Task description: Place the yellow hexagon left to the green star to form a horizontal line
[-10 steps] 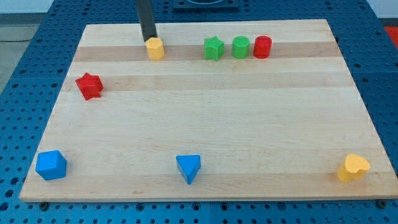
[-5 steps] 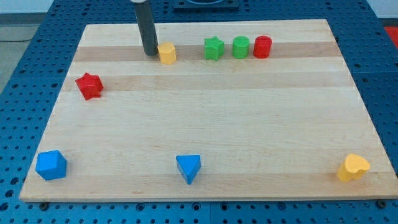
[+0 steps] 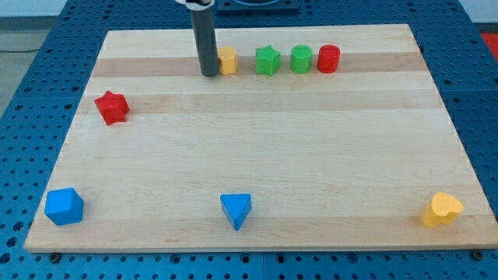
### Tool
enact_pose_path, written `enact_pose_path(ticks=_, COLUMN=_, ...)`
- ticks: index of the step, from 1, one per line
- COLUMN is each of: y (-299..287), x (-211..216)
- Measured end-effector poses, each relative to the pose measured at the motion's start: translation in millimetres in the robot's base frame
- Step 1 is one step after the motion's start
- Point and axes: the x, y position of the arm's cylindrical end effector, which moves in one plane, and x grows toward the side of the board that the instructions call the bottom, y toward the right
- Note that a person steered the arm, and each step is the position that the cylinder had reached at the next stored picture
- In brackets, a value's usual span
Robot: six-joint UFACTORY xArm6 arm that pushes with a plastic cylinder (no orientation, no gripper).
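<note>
I am seeing my tip [image 3: 209,74] pressing against the left side of the yellow hexagon [image 3: 228,60], near the view's top of the tabletop [image 3: 257,155]. There is no pincer on this rod, so nothing is being gripped. The yellow hexagon is sitting just left of the green star [image 3: 267,60], a small gap showing between them, and it is lining up with the green cylinder [image 3: 301,59] and red cylinder [image 3: 328,58] further right. A red star [image 3: 112,107] is lying at the left; a blue cube [image 3: 64,206], blue triangle [image 3: 236,210] and yellow heart [image 3: 442,209] are resting along the bottom.
</note>
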Motion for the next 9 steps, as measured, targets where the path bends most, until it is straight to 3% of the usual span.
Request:
enact_pose_path(ticks=2, y=-7, x=-36)
enact_pose_path(ticks=9, y=15, x=-28)
